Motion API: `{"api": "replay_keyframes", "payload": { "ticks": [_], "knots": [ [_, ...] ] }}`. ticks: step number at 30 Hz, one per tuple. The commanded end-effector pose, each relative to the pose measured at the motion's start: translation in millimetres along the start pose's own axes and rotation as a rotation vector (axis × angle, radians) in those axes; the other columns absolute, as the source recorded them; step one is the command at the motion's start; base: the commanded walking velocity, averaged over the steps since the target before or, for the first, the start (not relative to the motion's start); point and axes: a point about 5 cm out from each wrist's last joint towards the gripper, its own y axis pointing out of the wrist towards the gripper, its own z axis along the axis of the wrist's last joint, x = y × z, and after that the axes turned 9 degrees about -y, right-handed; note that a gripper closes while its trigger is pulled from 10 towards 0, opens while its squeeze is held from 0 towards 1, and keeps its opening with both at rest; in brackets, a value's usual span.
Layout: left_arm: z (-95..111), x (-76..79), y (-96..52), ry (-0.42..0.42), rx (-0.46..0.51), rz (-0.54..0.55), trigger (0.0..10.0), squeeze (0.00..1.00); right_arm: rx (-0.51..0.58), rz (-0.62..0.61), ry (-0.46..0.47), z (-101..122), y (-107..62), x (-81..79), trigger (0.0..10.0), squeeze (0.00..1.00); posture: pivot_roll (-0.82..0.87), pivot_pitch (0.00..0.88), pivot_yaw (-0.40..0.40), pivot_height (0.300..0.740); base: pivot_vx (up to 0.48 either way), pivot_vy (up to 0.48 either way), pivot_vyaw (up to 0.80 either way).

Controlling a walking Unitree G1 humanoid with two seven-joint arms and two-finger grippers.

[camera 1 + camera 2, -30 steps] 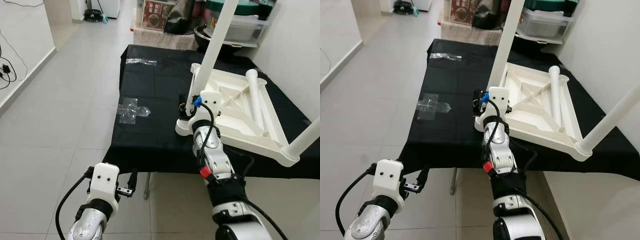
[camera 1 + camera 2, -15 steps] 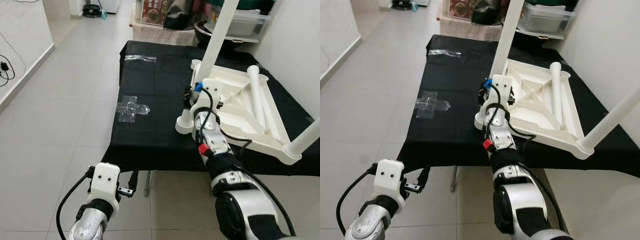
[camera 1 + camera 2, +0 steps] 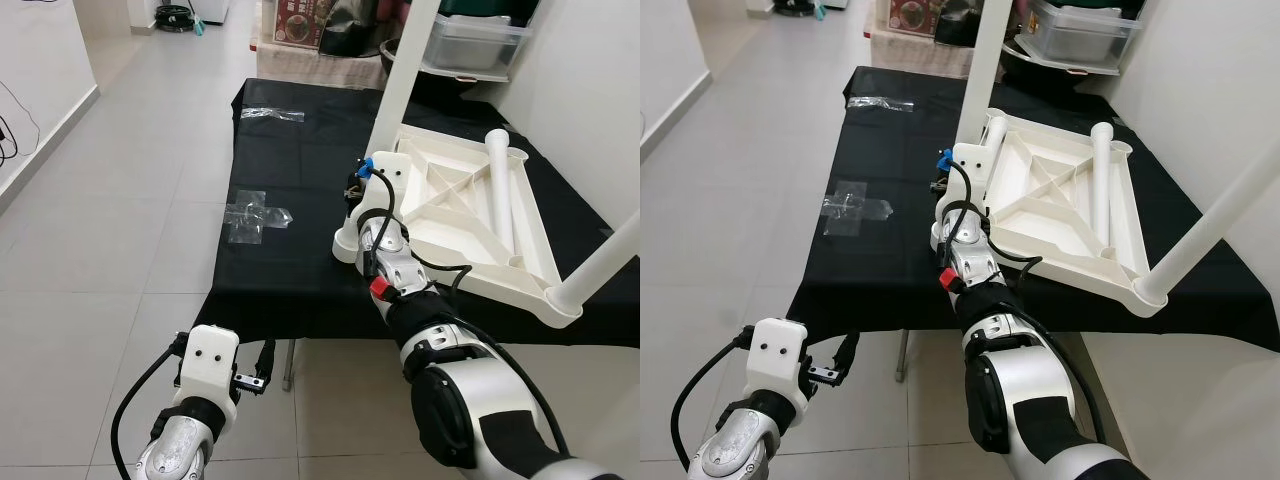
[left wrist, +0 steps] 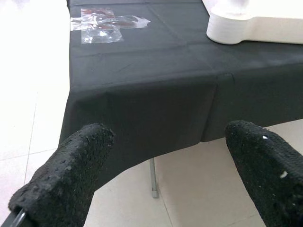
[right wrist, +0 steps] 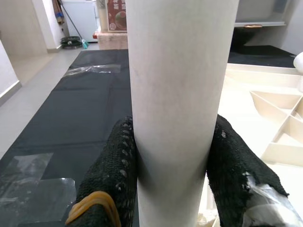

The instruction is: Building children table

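Right hand (image 5: pixel 173 179), at centre frame in the eye views, pinches the upright white table leg (image 5: pixel 177 94) between both black fingers (image 5: pixel 111 170). That leg stands at a corner of the upturned white children table (image 3: pixel 470 215), lying right of centre on the black-draped worktop (image 3: pixel 290 200). Left hand (image 4: pixel 161 175), lower left, hangs spread beside the worktop's edge.

Right pincer (image 3: pixel 943 178) grips upright table leg (image 3: pixel 978 75).
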Motion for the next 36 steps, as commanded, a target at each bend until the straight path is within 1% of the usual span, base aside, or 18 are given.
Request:
{"api": "replay_keyframes", "payload": {
  "ticks": [1, 8, 10, 12, 13, 15, 16, 18, 19, 20, 21, 24, 25, 26, 27, 30, 31, 36],
  "knots": [
    [-0.9, 3.5, -1.1, -0.006, -0.008, -0.013, 10.0, 0.0, -0.001, 0.056, -0.004, -1.0, -0.9, -6.8, 0.0, 0.0, 0.12, 0.12, -0.152, 0.74, 0.0, 0.0, 0.0],
    [-1.9, 3.9, -1.0, -0.008, -0.01, -0.012, 10.0, 0.0, 0.024, 0.174, 0.041, -8.2, -6.0, -8.3, 0.0, 0.0, 0.12, 0.115, -0.152, 0.74, 0.0, 0.0, 0.0],
    [-2.2, 4.3, -0.8, -0.008, -0.01, -0.015, 10.0, 0.0, 0.038, 0.285, 0.089, -13.2, -10.7, -6.6, 0.0, 0.0, 0.12, 0.11, -0.152, 0.74, 0.0, 0.0, 0.0],
    [-2.5, 4.4, -0.7, -0.008, -0.01, -0.016, 10.0, 0.0, 0.05, 0.318, 0.1, -14.0, -12.2, -4.5, 0.0, 0.0, 0.12, 0.107, -0.151, 0.74, 0.0, 0.0, 0.0],
    [-3.7, 4.3, -0.2, -0.009, -0.015, -0.019, 10.0, 0.0, 0.069, 0.407, 0.066, -17.3, -14.2, 14.1, 0.0, 0.0, 0.11, 0.102, -0.148, 0.74, 0.0, 0.0, 0.0],
    [-4.5, 4.2, 0.1, -0.008, -0.019, -0.02, 10.0, 0.0, 0.078, 0.444, 0.027, -18.9, -15.3, 25.9, 0.0, 0.0, 0.11, 0.098, -0.146, 0.74, 0.0, 0.0, 0.0],
    [-4.5, 4.2, 0.1, -0.008, -0.019, -0.02, 10.0, 0.0, 0.078, 0.444, 0.027, -18.9, -15.3, 25.9, 0.0, 0.0, 0.11, 0.098, -0.146, 0.74, 0.0, 0.0, 0.0],
    [-4.7, 4.3, 0.3, -0.009, -0.02, -0.022, 10.0, 0.0, 0.074, 0.458, -0.003, -19.9, -14.3, 41.3, 0.0, 0.0, 0.11, 0.097, -0.146, 0.74, 0.0, 0.0, 0.0],
    [-4.7, 4.3, 0.3, -0.009, -0.02, -0.022, 10.0, 0.0, 0.074, 0.458, -0.003, -19.9, -14.3, 41.3, 0.0, 0.0, 0.11, 0.097, -0.146, 0.74, 0.0, 0.0, 0.0],
    [-4.8, 4.5, 0.7, -0.009, -0.021, -0.024, 10.0, 0.0, 0.071, 0.472, -0.019, -19.9, -13.4, 52.4, 0.0, 0.0, 0.11, 0.097, -0.147, 0.74, 0.0, 0.0, 0.0],
    [-4.8, 4.5, 0.7, -0.009, -0.021, -0.024, 10.0, 0.0, 0.071, 0.472, -0.019, -19.9, -13.4, 52.4, 0.0, 0.0, 0.11, 0.097, -0.147, 0.74, 0.0, 0.0, 0.0],
    [-4.6, 4.4, 1.8, -0.008, -0.022, -0.026, 10.0, 0.0, 0.067, 0.519, -0.036, -16.5, -12.2, 80.7, 0.0, 0.0, 0.11, 0.102, -0.144, 0.74, 0.0, 0.0, 0.0],
    [-4.6, 4.4, 1.8, -0.008, -0.022, -0.026, 10.0, 0.0, 0.067, 0.519, -0.036, -16.5, -12.2, 80.7, 0.0, 0.0, 0.11, 0.102, -0.144, 0.74, 0.0, 0.0, 0.0],
    [-4.6, 4.0, 2.4, -0.008, -0.023, -0.023, 10.0, 0.0, 0.054, 0.555, -0.052, -14.5, -12.6, 99.4, 0.0, 0.0, 0.11, 0.107, -0.145, 0.74, 0.0, 0.0, 0.0],
    [-4.6, 4.0, 2.4, -0.008, -0.023, -0.023, 10.0, 0.0, 0.054, 0.555, -0.052, -14.5, -12.6, 99.4, 0.0, 0.0, 0.11, 0.107, -0.145, 0.74, 0.0, 0.0, 0.0],
    [-4.9, 3.6, 2.8, -0.008, -0.025, -0.021, 10.0, 0.0, 0.04, 0.588, -0.066, -13.2, -14.4, 116.1, 0.0, 0.0, 0.1, 0.111, -0.144, 0.74, 0.0, 0.0, 0.0],
    [-4.8, 3.7, 3.1, -0.009, -0.026, -0.022, 10.0, 0.0, 0.027, 0.536, -0.091, -11.7, -12.0, 134.2, 0.0, 0.0, 0.11, 0.112, -0.145, 0.74, 0.0, 0.0, 0.0],
    [-5.0, 3.6, 3.2, -0.008, -0.028, -0.021, 10.0, 0.0, 0.01, 0.503, -0.102, -10.1, -11.1, 148.2, 0.0, 0.0, 0.11, 0.114, -0.145, 0.74, 0.0, 0.0, 0.0]
  ]
}}
